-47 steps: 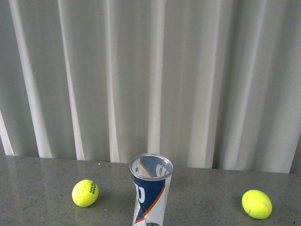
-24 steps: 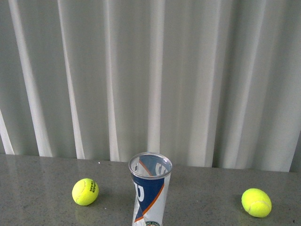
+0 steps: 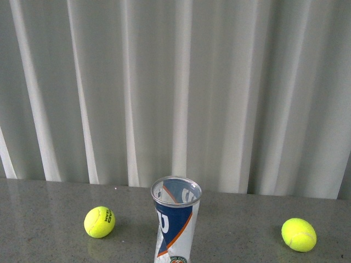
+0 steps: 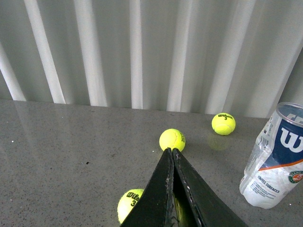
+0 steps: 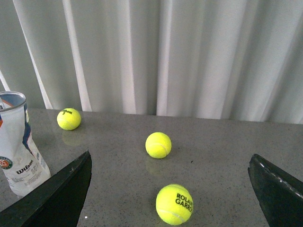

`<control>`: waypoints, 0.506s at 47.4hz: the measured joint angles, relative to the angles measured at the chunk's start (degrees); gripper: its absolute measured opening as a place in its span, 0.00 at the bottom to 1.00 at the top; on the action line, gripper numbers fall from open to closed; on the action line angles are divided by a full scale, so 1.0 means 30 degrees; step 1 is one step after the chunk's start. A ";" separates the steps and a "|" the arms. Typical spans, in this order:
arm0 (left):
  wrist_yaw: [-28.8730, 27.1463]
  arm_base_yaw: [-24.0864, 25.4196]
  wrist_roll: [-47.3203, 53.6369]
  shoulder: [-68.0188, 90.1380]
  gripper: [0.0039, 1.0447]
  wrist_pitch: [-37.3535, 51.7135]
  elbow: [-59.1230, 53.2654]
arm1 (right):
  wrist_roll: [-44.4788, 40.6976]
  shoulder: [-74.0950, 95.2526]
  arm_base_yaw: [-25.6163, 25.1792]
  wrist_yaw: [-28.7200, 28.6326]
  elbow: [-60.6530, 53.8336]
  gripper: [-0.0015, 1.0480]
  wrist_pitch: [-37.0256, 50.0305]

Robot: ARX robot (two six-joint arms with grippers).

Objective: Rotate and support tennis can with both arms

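The tennis can (image 3: 175,222) stands upright and open-topped on the grey table, a dented clear tube with a navy, white and orange label. It also shows in the left wrist view (image 4: 276,156) and in the right wrist view (image 5: 18,144). My left gripper (image 4: 171,152) is shut and empty, its tips pressed together, off to the can's side and apart from it. My right gripper (image 5: 170,163) is open wide and empty, with the can beyond its one finger (image 5: 57,198). Neither arm shows in the front view.
Two yellow-green tennis balls lie either side of the can (image 3: 99,222), (image 3: 299,234). The left wrist view shows three balls (image 4: 172,140), (image 4: 223,123), (image 4: 129,204). The right wrist view shows three balls (image 5: 174,204), (image 5: 158,144), (image 5: 68,118). White curtain (image 3: 175,87) stands behind the table.
The view has shifted slightly; the can and balls sit a little higher in the frame. The can stays upright in place.
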 joint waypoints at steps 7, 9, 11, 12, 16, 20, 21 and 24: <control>0.0000 0.0000 0.0000 -0.1195 0.03 -0.1173 0.0000 | -0.0007 0.0000 0.0000 0.0000 0.0000 0.93 0.0000; 0.0000 0.0000 0.0000 -0.1588 0.03 -0.1559 0.0000 | -0.0007 0.0000 0.0000 0.0000 0.0000 0.93 0.0000; 0.0000 0.0000 0.0000 -0.1894 0.03 -0.1858 0.0000 | -0.0007 0.0000 0.0000 0.0000 0.0000 0.93 0.0000; 0.0000 0.0000 0.0000 -0.2069 0.03 -0.2033 0.0000 | -0.0007 0.0000 0.0000 0.0000 0.0000 0.93 0.0000; 0.0000 0.0000 0.0000 -0.2601 0.03 -0.2565 0.0000 | -0.0007 0.0000 0.0000 0.0000 0.0000 0.93 0.0000; 0.0000 0.0000 0.0000 -0.3118 0.03 -0.3089 0.0000 | -0.0007 0.0000 0.0000 0.0000 0.0000 0.93 0.0000; 0.0000 0.0000 0.0000 -0.3249 0.03 -0.3220 0.0000 | -0.0007 0.0000 0.0000 0.0000 0.0000 0.93 0.0000; -0.0007 0.0000 0.0000 -0.4488 0.03 -0.4801 0.0007 | -0.0007 0.0000 0.0000 0.0000 0.0000 0.93 0.0000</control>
